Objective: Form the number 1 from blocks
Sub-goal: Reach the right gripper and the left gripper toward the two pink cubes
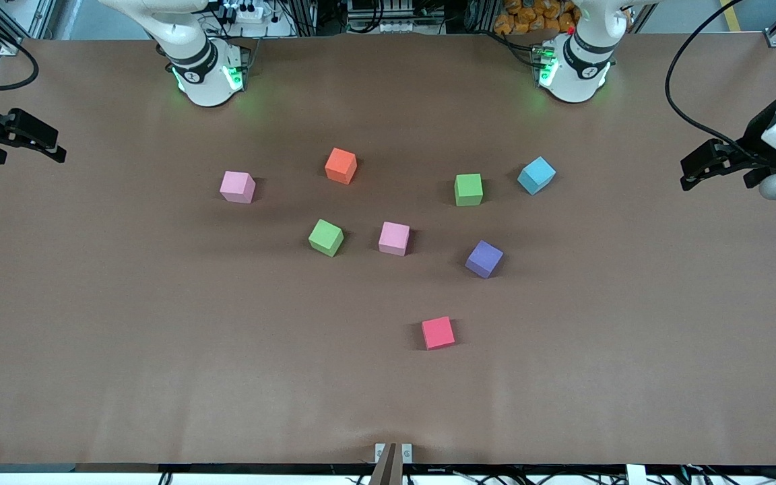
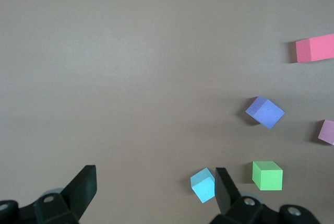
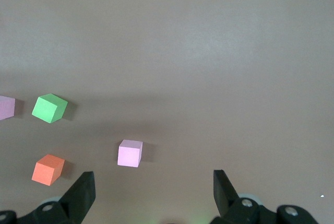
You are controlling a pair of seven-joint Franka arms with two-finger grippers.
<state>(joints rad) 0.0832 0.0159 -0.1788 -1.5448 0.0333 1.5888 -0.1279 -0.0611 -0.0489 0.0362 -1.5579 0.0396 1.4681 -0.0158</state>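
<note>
Eight blocks lie scattered mid-table. One pink block [image 1: 238, 186] [image 3: 130, 153] sits toward the right arm's end, the other pink block [image 1: 394, 238] [image 2: 327, 131] beside a green block [image 1: 326, 237] [image 3: 49, 108]. A second green block [image 1: 469, 189] [image 2: 267, 175] lies farther from the front camera than the purple block [image 1: 483, 259] [image 2: 265, 112]. My right gripper [image 1: 51, 145] [image 3: 151, 190] hangs open and empty over the right arm's end of the table. My left gripper [image 1: 688, 174] [image 2: 155, 187] hangs open and empty over the left arm's end.
An orange cube [image 1: 341, 165] [image 3: 48, 169] lies between the pink and green blocks, toward the bases. A light blue cube [image 1: 536, 175] [image 2: 203, 185] sits beside the second green block. A red cube [image 1: 438, 333] [image 2: 315, 48] lies nearest the front camera. Brown tabletop [image 1: 159, 350] surrounds them.
</note>
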